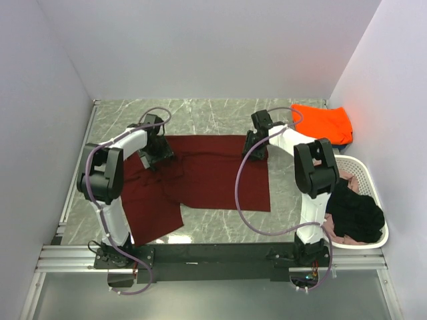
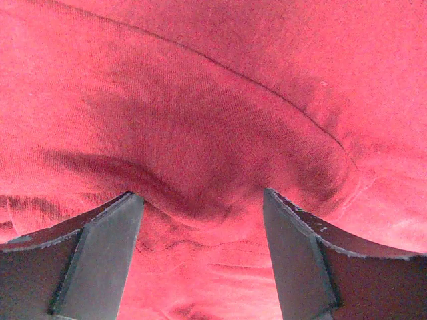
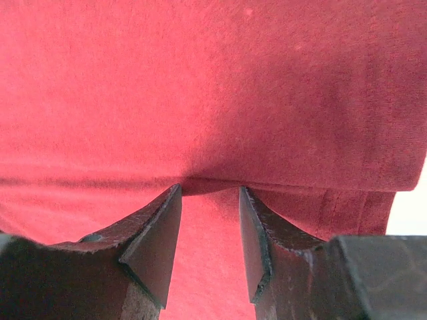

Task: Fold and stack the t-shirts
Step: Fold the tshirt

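A dark maroon t-shirt [image 1: 213, 177] lies spread on the marble table, with one part trailing toward the front left. My left gripper [image 1: 155, 155] is down on its back left part. In the left wrist view its jaws [image 2: 201, 193] stand wide open and press into wrinkled maroon cloth [image 2: 213, 80]. My right gripper [image 1: 253, 148] is down on the shirt's back right corner. In the right wrist view its jaws [image 3: 210, 188] stand partly open astride a folded edge of the cloth [image 3: 200, 80]. A folded bright orange t-shirt [image 1: 323, 123] lies at the back right on a dark blue one [image 1: 345, 141].
A white perforated basket [image 1: 365, 179] stands at the right edge and holds a black t-shirt [image 1: 355, 212] over pale pink cloth [image 1: 345, 181]. Walls close in the table on the left, back and right. A metal rail [image 1: 213, 257] runs along the front.
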You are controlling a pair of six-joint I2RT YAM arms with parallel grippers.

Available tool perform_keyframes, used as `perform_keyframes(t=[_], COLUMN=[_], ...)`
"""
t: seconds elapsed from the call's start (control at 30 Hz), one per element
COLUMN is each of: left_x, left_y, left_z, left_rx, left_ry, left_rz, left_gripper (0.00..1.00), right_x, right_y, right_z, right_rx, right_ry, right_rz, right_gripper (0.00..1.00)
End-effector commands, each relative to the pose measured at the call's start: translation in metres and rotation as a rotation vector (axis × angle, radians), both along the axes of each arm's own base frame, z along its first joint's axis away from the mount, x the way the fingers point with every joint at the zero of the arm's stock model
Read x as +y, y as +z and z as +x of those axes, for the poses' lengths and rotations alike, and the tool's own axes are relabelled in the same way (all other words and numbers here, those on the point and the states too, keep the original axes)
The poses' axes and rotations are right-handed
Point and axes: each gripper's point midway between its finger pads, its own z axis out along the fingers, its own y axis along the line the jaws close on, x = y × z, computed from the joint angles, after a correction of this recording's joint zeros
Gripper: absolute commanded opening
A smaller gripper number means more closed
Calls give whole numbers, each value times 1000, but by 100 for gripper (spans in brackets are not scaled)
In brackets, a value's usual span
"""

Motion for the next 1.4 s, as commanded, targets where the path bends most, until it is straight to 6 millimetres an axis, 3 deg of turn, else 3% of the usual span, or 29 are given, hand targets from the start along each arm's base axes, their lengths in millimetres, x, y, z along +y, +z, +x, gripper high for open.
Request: perform_keyframes(t=[0.0,0.13,0.27,0.4,0.47,0.53,0.57,0.6,0.63,0.67,0.73,0.77,0.83,0.87,0.9,0.97,1.0,1.03,1.1,1.17,1.37], left_x=[-14,-21,-31,-45,-48,-47,-46,-41,-38,-35,-23,-20,6,15,26,55,66,85,103,115,121], left_y=[-18,-19,-20,-9,-4,8,27,32,41,66,73,95,89,105,89,97,79,83,67,59,33], left_z=[24,38,52,71,75,78,80,77,76,75,59,52,29,20,-1,-20,-41,-50,-73,-85,-88], left_rx=[-9,-8,1,-32,-38,-59,-97,-109,-128,-179,-179,-222,-207,-248,-205,-237,-192,-212,-168,-159,-112], left_ry=[0,0,0,-12,-19,-22,-19,-8,1,16,41,51,109,131,151,219,243,280,316,335,315], left_rz=[-46,-67,-101,-138,-144,-144,-146,-131,-128,-133,-117,-130,-69,-68,-49,-34,-17,0,30,51,41], left_gripper=[77,77,77,80,82,83,84,84,84,84,84,85,86,86,86,83,79,77,72,65,62], right_x=[-16,-32,-33,-45,-52,-54,-55,-55,-55,-55,-57,-57,-57,-56,-57,-54,-57,-55,-57,-57,-61], right_y=[-3,-11,-5,10,17,35,36,55,61,67,78,81,84,84,82,80,76,75,68,58,54], right_z=[19,39,58,84,89,90,84,83,80,75,57,49,24,16,-2,-20,-38,-46,-69,-89,-117], right_rx=[15,37,29,-22,-37,-78,-79,-117,-136,-147,-166,-171,-172,-171,-161,-159,-149,-150,-134,-109,-128], right_ry=[-25,-52,-56,-80,-80,-55,-40,-40,-37,-35,-38,-37,-30,-26,-25,-13,-14,-2,5,25,28], right_rz=[-35,-31,-5,-35,-33,-38,-49,-40,-37,-34,-40,-43,-54,-55,-56,-52,-57,-58,-67,-74,-65], right_gripper=[47,47,47,47,47,47,47,48,48,49,50,50,51,52,52,52,52,52,52,52,51])
